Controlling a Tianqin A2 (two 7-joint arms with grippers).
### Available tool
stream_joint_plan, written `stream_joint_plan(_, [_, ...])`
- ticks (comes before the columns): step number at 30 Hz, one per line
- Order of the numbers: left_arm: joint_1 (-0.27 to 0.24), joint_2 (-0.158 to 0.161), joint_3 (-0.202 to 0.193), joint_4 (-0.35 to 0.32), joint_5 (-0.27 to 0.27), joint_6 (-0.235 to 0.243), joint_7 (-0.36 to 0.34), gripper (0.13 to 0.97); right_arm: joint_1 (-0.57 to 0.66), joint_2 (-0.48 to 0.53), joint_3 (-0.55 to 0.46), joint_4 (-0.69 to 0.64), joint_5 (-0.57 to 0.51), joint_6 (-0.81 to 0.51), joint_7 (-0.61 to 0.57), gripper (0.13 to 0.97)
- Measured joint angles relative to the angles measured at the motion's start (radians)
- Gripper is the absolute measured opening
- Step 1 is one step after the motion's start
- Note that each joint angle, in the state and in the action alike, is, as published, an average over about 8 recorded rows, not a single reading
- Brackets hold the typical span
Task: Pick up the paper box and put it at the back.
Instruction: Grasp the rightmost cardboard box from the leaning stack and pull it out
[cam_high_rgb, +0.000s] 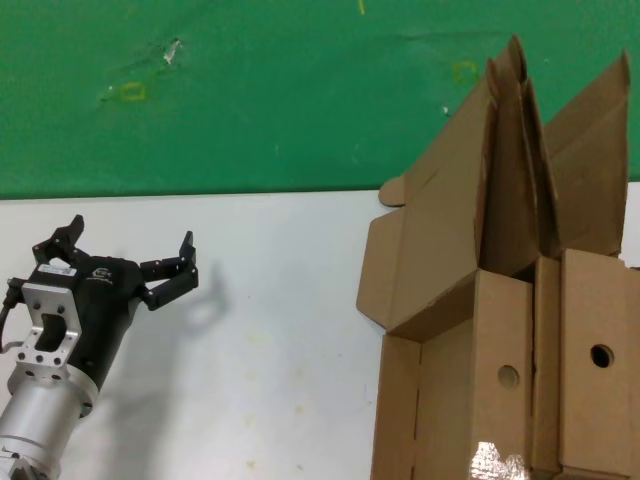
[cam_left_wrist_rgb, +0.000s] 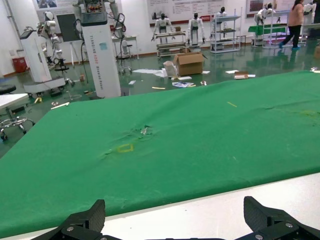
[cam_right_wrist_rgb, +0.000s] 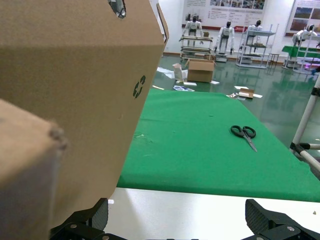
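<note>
left gripper (cam_high_rgb: 130, 255): open, empty, near left | right gripper (cam_right_wrist_rgb: 177, 220): spread, beside brown corrugated cardboard box (cam_high_rgb: 500, 390) | green mat (cam_high_rgb: 250, 90): far

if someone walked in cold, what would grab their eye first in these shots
Probably the brown paper box on the right of the white table, its lid flaps standing open beside more cardboard boxes. Next, the bright green mat at the back. The left gripper hovers open over the table's left side, and scissors lie on the mat in the right wrist view.
</note>
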Motion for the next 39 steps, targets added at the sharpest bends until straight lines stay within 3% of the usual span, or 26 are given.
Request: stream_joint_plan(39, [0.0,0.0,0.0,0.0,0.0,0.0,0.0,0.966,0.0,0.0,0.0,0.0,0.0,0.0,0.0,0.966])
